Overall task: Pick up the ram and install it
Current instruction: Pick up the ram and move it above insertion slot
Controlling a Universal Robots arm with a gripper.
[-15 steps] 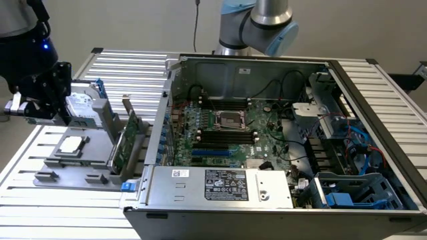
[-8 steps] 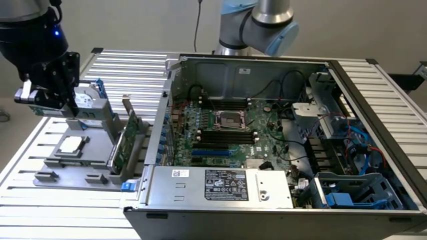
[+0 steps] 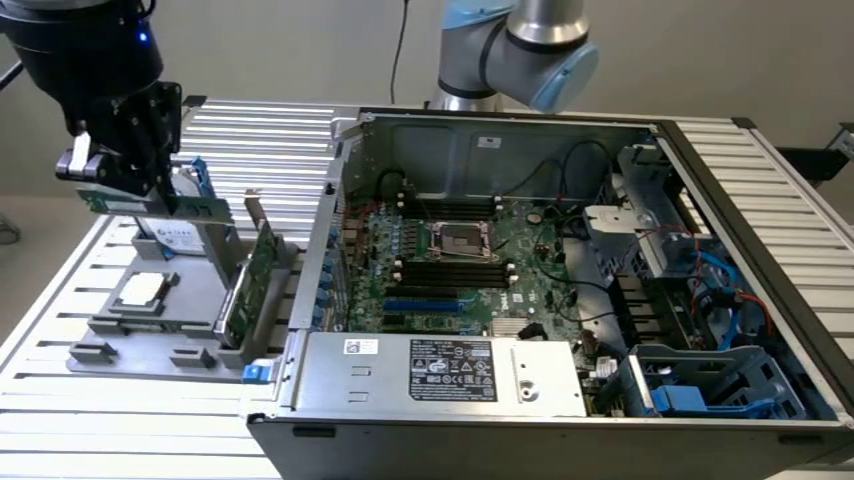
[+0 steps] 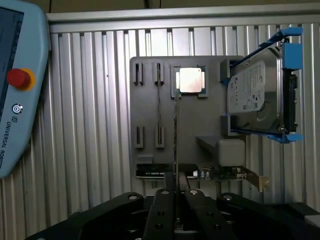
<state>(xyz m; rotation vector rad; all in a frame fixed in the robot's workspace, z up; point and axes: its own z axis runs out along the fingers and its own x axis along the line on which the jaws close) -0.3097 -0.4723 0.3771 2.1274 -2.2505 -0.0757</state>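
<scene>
My gripper (image 3: 124, 188) hangs at the exterior view's left, above the grey parts holder (image 3: 187, 300), and is shut on the ram (image 3: 167, 207), a narrow green stick held level and lifted off the holder. In the wrist view the ram (image 4: 175, 145) shows edge-on as a thin line running out from between the black fingers (image 4: 161, 210) of the gripper (image 4: 176, 202). The open computer case (image 3: 400, 390) lies to the exterior view's right, and the dark memory slots (image 3: 454, 270) on its motherboard are well away from the ram.
On the holder (image 4: 200, 130) stand a silver hard drive with blue rails (image 4: 257, 95), a green expansion card (image 3: 254, 275) and a square processor (image 4: 190, 80). A teach pendant (image 4: 20, 85) lies on the ribbed table. Cables and drive cages crowd the case's right side.
</scene>
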